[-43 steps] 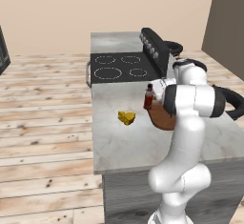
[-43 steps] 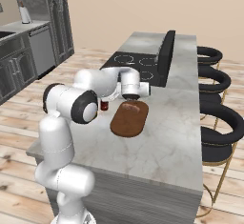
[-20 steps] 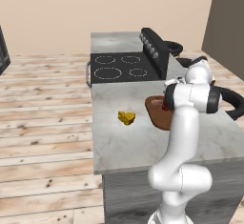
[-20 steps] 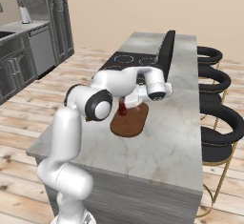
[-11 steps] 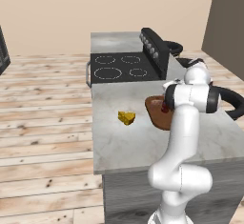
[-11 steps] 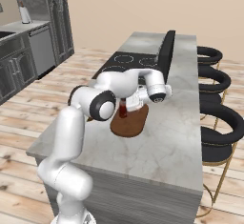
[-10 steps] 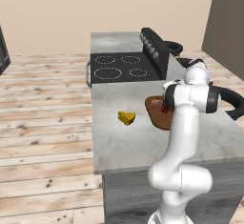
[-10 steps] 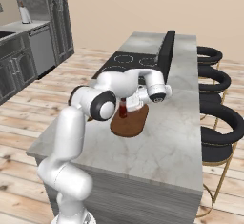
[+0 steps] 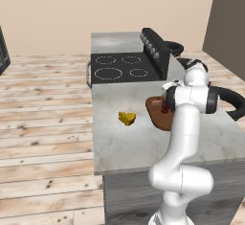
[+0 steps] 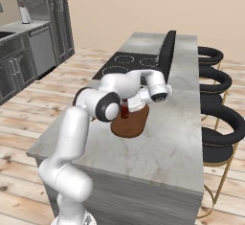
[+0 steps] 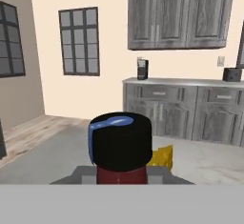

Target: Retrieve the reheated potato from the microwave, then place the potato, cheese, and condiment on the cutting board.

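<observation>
The claw point(image 10: 127, 108) is closed on the condiment point(image 10: 124, 110), upright between its fingers; the cutting board point(image 10: 130, 124) lies directly beneath.

Simulated kitchen, room layout taken from the marble-topped island point(image 9: 143, 142). A black stovetop point(image 9: 123, 68) is set into the island's far end, with a raised black control panel point(image 10: 166, 51) along its edge. Three black bar stools with gold legs point(image 10: 220, 123) line the island's right side. Pale wood plank flooring point(image 9: 43, 118) surrounds the island. Beige walls point(image 9: 95, 8) stand beyond it. Grey panelled cabinets point(image 11: 176, 13) and dark gridded windows point(image 11: 79, 42) occupy the wall opposite.
</observation>
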